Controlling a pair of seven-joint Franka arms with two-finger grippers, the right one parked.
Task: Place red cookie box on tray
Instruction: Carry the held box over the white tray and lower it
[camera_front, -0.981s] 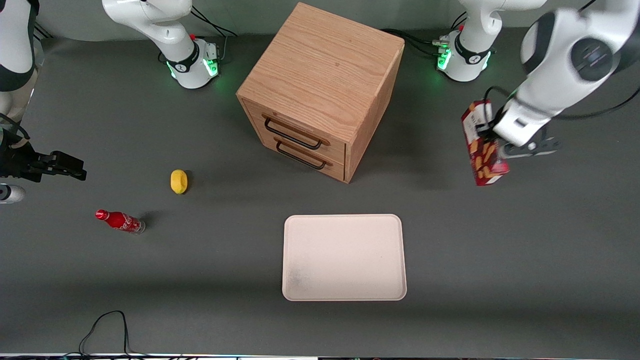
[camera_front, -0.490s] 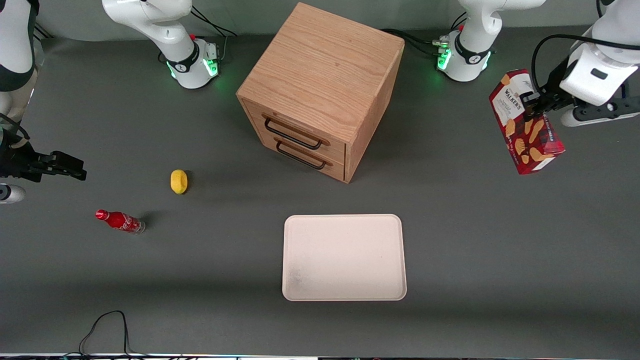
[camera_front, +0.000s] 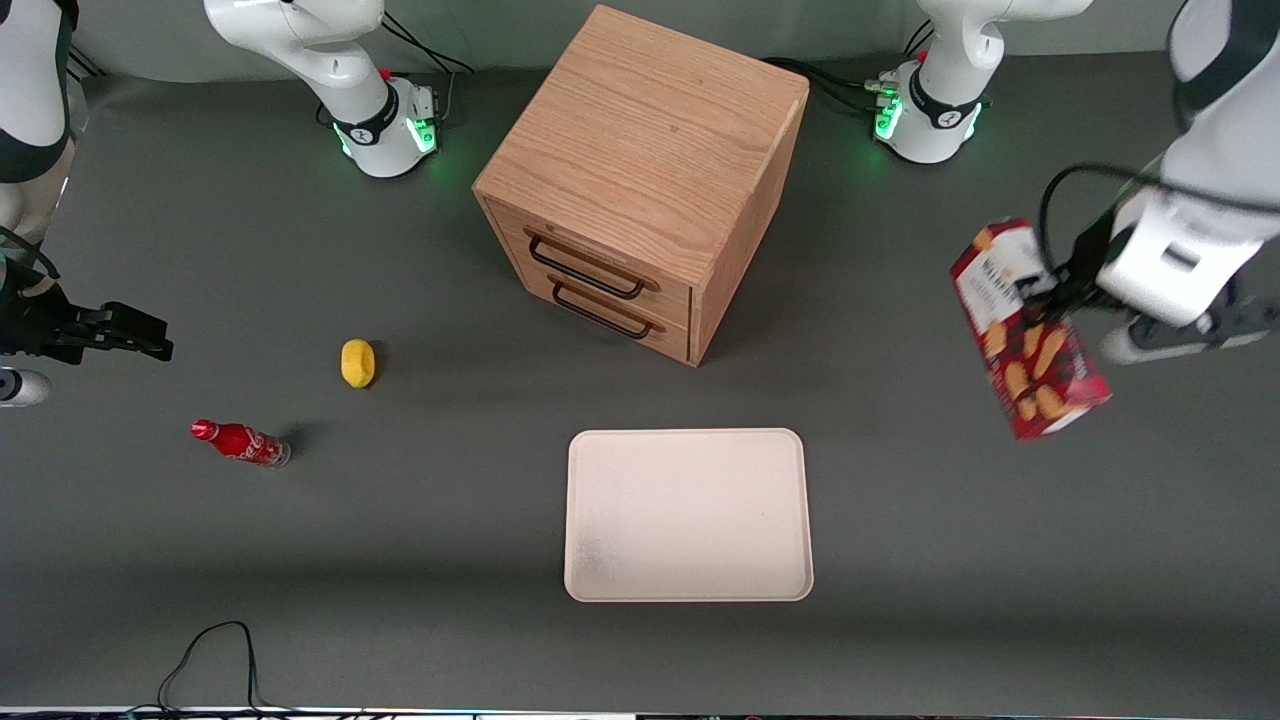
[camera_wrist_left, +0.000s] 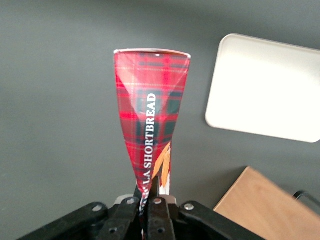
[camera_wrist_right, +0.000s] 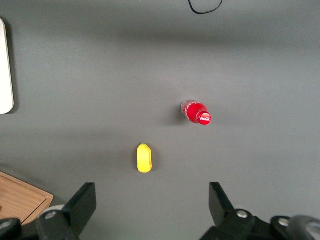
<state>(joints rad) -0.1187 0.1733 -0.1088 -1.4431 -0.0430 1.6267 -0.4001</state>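
Note:
The red cookie box (camera_front: 1028, 332) hangs tilted in the air above the grey table at the working arm's end, its tan biscuit print facing the front camera. My gripper (camera_front: 1050, 290) is shut on the box's upper end. From the wrist, the tartan box (camera_wrist_left: 150, 120) tapers down into the gripper (camera_wrist_left: 149, 199), whose fingers pinch its flattened end. The cream-white tray (camera_front: 688, 514) lies flat on the table, nearer the front camera than the wooden drawer cabinet, and well toward the middle from the box. A part of the tray (camera_wrist_left: 265, 87) shows in the wrist view.
A wooden two-drawer cabinet (camera_front: 645, 175) stands in the middle of the table. A yellow lemon-like object (camera_front: 357, 362) and a small red soda bottle (camera_front: 240, 442) lie toward the parked arm's end. A black cable (camera_front: 215, 655) loops at the table's front edge.
The gripper and the box swung up and away toward the table's end, then came nearer the front camera, closer to the tray. The box stays gripped.

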